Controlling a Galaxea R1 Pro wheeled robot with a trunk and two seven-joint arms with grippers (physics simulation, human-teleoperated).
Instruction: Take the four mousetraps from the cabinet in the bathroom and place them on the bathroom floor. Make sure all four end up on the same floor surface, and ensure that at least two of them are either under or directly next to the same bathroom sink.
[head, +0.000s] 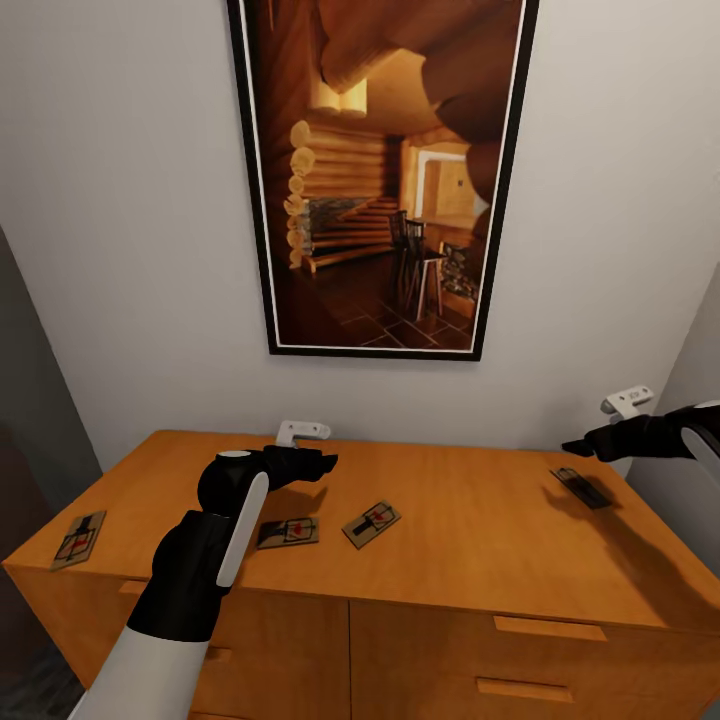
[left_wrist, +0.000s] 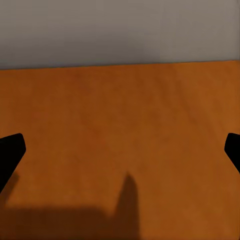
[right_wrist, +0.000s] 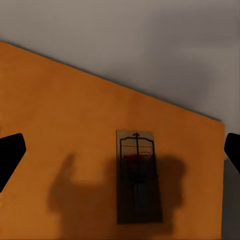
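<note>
orange cabinet (head: 470, 500) top bears four mousetraps (head: 372, 523) below framed picture (head: 385, 170).

An orange wooden cabinet (head: 450, 520) stands against the wall, and four mousetraps lie flat on its top. One trap (head: 79, 538) sits at nine o'clock by the edge. Two traps (head: 288, 531) (head: 371, 524) lie near each other around the middle. The fourth (head: 582, 487) lies at three o'clock, in shadow.
</note>
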